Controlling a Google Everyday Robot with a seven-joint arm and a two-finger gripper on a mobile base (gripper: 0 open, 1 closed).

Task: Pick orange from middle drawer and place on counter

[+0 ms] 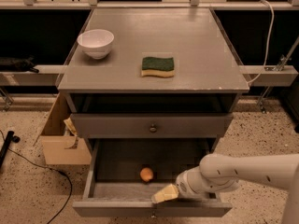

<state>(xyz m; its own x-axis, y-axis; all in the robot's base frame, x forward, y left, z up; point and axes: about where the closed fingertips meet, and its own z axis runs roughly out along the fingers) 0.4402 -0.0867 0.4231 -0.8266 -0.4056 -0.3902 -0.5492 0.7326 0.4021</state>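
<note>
The orange (146,174) lies on the pale floor of the open middle drawer (117,189), near its centre. My gripper (164,194) reaches in from the right on a white arm and hangs over the drawer's front right part, its pale tips pointing left, just right of and in front of the orange, not touching it. The counter (196,50) is the grey cabinet top above.
A white bowl (96,43) and a green sponge (158,66) sit on the counter. A shallower closed drawer front with a knob (153,128) is above the open drawer. A cardboard box (60,136) stands left of the cabinet. A black cable (42,169) lies on the speckled floor.
</note>
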